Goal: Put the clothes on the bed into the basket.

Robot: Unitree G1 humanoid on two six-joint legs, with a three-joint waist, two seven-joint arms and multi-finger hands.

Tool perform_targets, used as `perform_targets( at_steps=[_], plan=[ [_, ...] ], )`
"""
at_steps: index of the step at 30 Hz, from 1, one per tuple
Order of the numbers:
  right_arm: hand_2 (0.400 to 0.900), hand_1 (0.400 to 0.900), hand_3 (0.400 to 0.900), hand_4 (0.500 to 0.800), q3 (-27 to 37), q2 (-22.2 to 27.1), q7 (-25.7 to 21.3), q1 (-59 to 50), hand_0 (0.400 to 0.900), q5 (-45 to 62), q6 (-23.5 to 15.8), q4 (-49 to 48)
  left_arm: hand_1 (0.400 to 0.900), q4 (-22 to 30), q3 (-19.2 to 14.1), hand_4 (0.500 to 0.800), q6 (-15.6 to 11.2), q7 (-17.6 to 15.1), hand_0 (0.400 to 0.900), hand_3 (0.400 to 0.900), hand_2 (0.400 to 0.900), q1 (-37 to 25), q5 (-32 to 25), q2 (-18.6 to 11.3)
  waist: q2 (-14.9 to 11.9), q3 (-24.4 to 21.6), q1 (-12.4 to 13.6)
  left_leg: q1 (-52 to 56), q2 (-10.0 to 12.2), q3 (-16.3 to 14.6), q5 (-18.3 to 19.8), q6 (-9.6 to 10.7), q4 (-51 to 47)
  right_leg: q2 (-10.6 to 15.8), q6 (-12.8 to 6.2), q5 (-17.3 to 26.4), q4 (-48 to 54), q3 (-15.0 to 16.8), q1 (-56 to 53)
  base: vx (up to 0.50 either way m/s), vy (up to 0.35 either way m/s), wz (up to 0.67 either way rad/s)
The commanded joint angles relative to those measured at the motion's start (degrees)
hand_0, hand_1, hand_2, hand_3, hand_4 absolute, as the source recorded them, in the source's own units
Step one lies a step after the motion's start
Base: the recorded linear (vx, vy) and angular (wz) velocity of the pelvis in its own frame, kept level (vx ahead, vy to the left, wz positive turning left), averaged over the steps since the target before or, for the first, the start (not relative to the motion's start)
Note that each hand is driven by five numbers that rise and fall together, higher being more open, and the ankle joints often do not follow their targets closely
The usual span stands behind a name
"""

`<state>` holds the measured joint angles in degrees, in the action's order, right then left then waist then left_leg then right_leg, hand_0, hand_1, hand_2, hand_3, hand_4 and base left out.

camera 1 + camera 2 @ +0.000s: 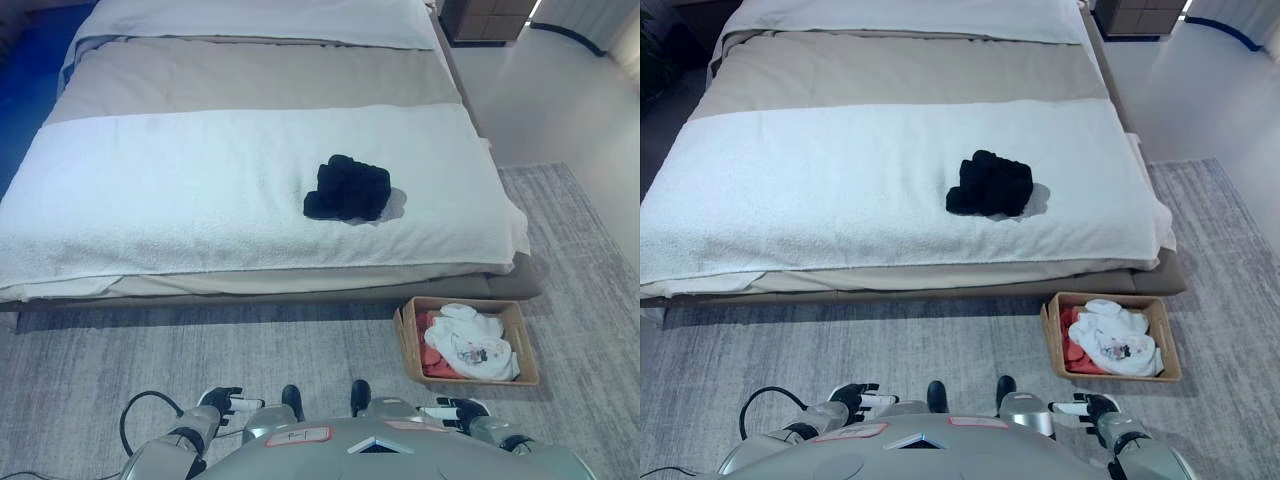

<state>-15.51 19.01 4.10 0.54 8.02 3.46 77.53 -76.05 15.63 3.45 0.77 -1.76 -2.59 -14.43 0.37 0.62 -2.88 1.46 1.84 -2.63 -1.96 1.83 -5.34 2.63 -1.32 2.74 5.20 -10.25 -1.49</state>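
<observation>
1 dark garment (347,189), a crumpled black bundle, lies on the white blanket (180,190) of the bed (250,70), far ahead of both my hands and a little nearer my right side than my left. My left hand (855,398) hangs low at the bottom of the view, over the grey carpet (200,345), its fingers stretched downward and relaxed, grasping nothing. My right hand (1088,408) hangs at the same level on the other side, its fingers likewise straight and loose, with nothing in them. Just ahead of my right hand, on the carpet and close against the foot of the bed, sits the brown basket (524,345). Inside it lie 2 pieces I can make out: a white garment (475,343) bunched on top, with some print on it, and a red cloth (432,358) showing beneath it on the side nearer my left hand. The basket and the black bundle are well apart, the bundle up on the blanket beyond the bed's edge. Further beyond the blanket, a beige sheet (250,75) crosses the bed, and past that a pale pillow end (260,20).
</observation>
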Motion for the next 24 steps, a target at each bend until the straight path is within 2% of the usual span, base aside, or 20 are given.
perform_targets(
  at_steps=[1,5,24],
  plan=[
    [0.900,0.900,0.900,0.800,-2.19,0.76,-0.53,-2.38,0.900,-1.22,-0.09,3.35,0.900,-2.26,-0.19,0.800,-0.60,-0.50,0.900,0.900,0.900,-3.09,0.24,-2.13,-1.00,0.17,0.83,1.67,0.64,-2.77,4.77,1.24,0.34,3.20,-4.64,-2.81,-0.20,0.22,-0.18,0.00,0.000,0.00],
    [0.900,0.900,0.900,0.800,-1.86,0.83,-0.95,-2.47,0.900,-1.07,-0.30,3.52,0.900,-2.30,-0.79,0.800,-0.72,-1.34,0.900,0.900,0.900,-3.50,0.12,-2.69,-1.11,0.26,0.80,1.63,0.69,-2.73,4.75,1.26,0.34,3.13,-4.63,-2.86,-0.20,0.27,-0.19,0.00,0.000,0.00],
    [0.900,0.900,0.900,0.800,-1.97,0.93,-0.66,-2.23,0.900,-0.99,-0.30,3.67,0.900,-1.98,-0.36,0.800,-0.64,-1.04,0.900,0.900,0.900,-3.37,0.06,-2.41,-1.24,0.38,0.67,1.77,1.01,-2.74,4.72,1.44,0.34,2.64,-4.37,-3.21,-0.20,0.45,-0.29,0.00,-0.001,0.00]
  ],
)
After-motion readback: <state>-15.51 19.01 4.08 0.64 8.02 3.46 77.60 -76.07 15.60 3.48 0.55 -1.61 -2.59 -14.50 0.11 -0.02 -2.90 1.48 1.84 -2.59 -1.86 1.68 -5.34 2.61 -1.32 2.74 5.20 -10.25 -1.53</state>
